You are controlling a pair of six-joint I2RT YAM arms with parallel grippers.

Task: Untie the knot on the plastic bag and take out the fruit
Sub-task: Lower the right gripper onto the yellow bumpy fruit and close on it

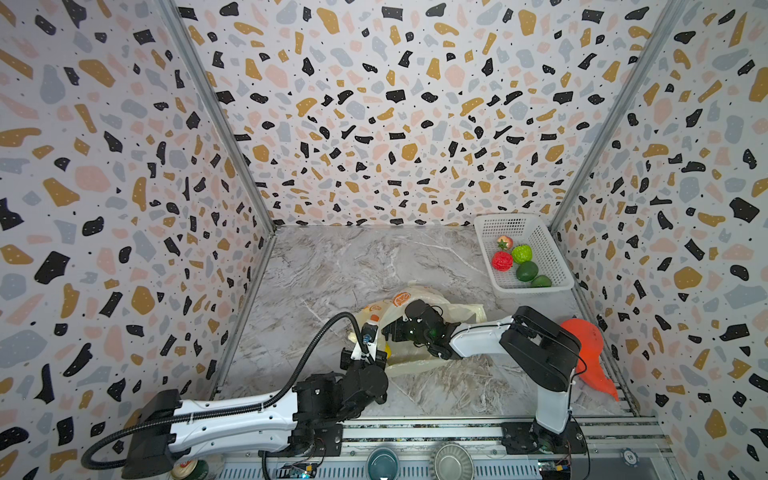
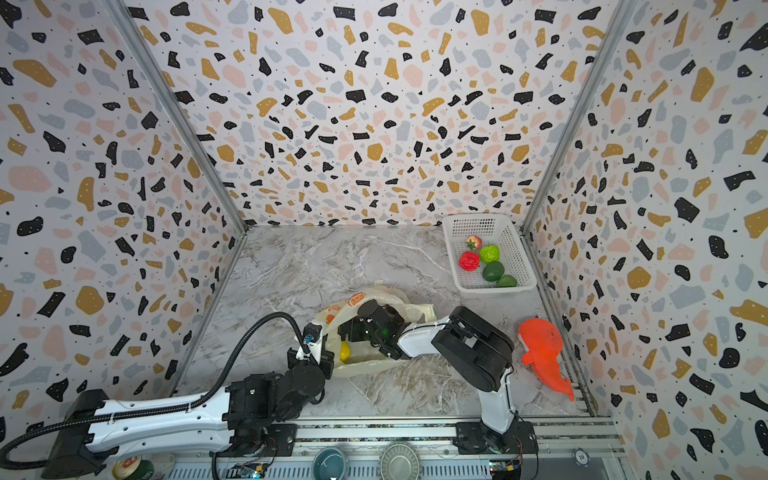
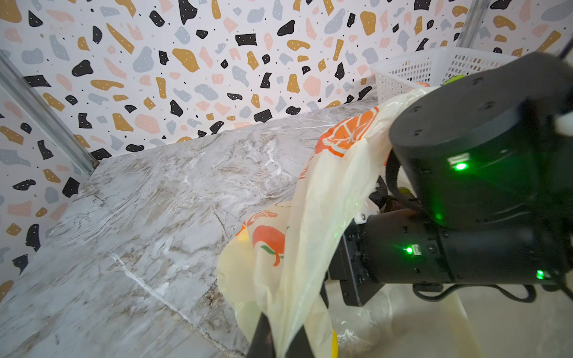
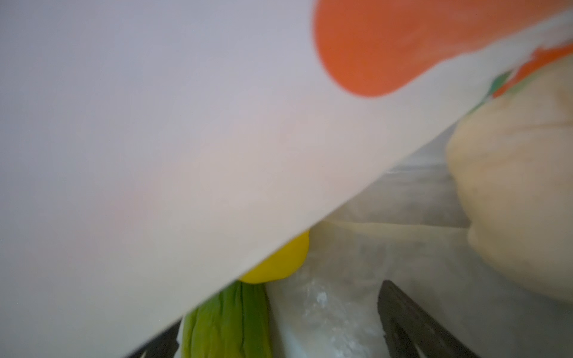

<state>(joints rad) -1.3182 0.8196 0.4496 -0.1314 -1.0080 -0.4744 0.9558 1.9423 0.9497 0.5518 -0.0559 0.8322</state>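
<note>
Found plastic bag [image 1: 465,312] at the middle of the worktop [image 1: 332,270], toward its front edge; no knot visible. Noted left gripper [image 3: 282,344] clamped on its film, holding the rim up. Noted right gripper [image 2: 349,330] inside the mouth, jaws wide and empty. Located green fruit [image 4: 229,322] straight ahead between its fingers [image 4: 409,316], yellow fruit [image 4: 279,263] just beyond. Judged right arm nearer.
</note>
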